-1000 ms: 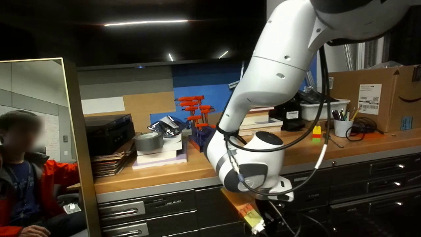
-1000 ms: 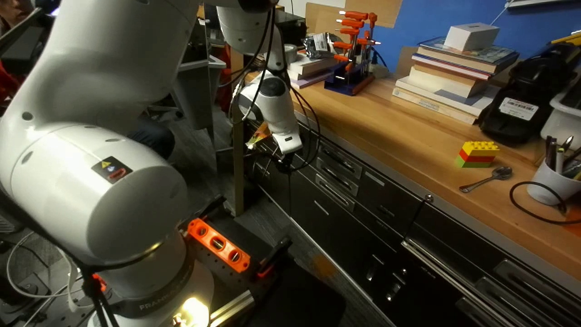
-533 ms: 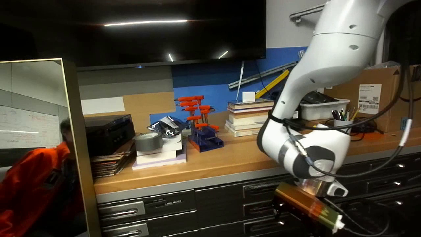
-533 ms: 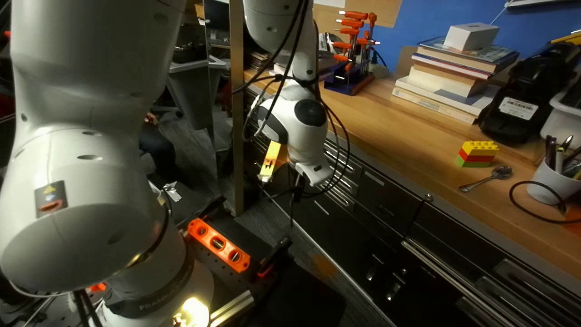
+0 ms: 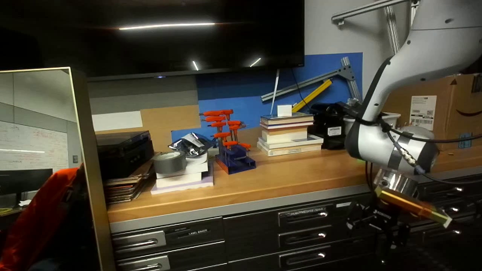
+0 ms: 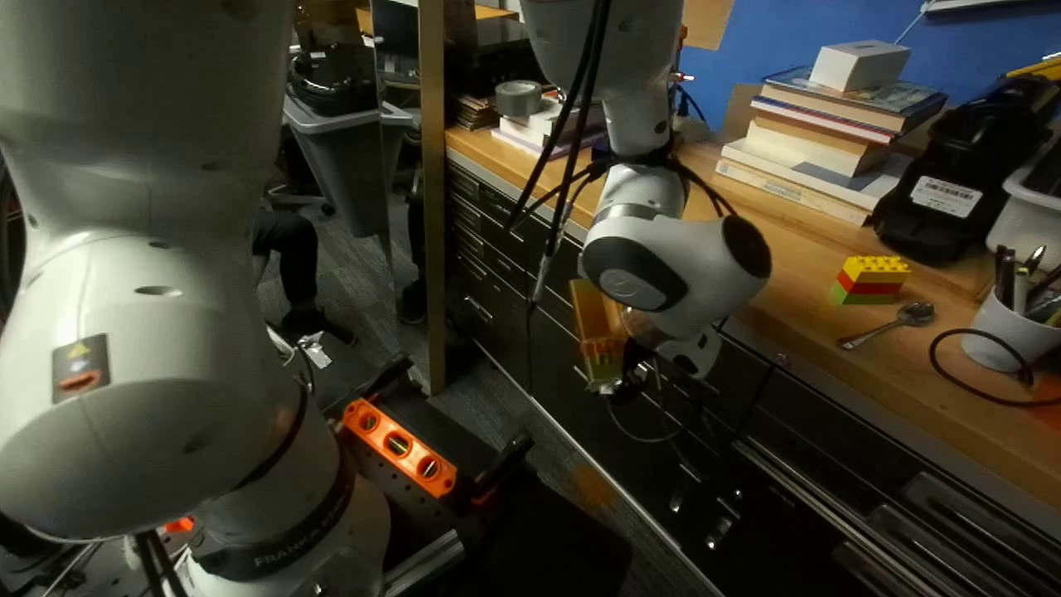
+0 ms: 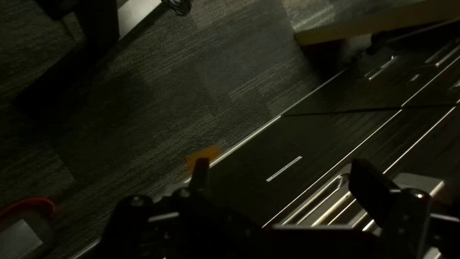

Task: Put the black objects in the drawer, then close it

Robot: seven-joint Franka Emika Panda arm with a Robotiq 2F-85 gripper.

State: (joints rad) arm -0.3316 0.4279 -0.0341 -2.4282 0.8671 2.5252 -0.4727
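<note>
Hanging with 2 jaws wide apart, pincer (image 7: 280,169) held nothing | drawer (image 6: 808,500) lay below and right of it in an exterior view, long axis along tabletop (image 6: 812,282) edge; next reach probably lay that way | drawer's contents too dark to tell | black objects were not made out | cup (image 6: 1003,336) held pens (image 6: 1021,290)

In an exterior view the arm (image 5: 429,56) ran off the right edge and hid part of the carton (image 5: 442,124), whose label (image 5: 423,111) was too small to read. In an exterior view the right edge clipped the pen cup (image 6: 1003,332) on the table (image 6: 796,257), and the drawer (image 6: 812,507) ran past the near edge, too dark to tell if open. In the wrist view the near edge cut off the hand (image 7: 279,162), which hid part of an orange patch (image 7: 212,151); a red curve (image 7: 39,203) at left was too dim to name.
</note>
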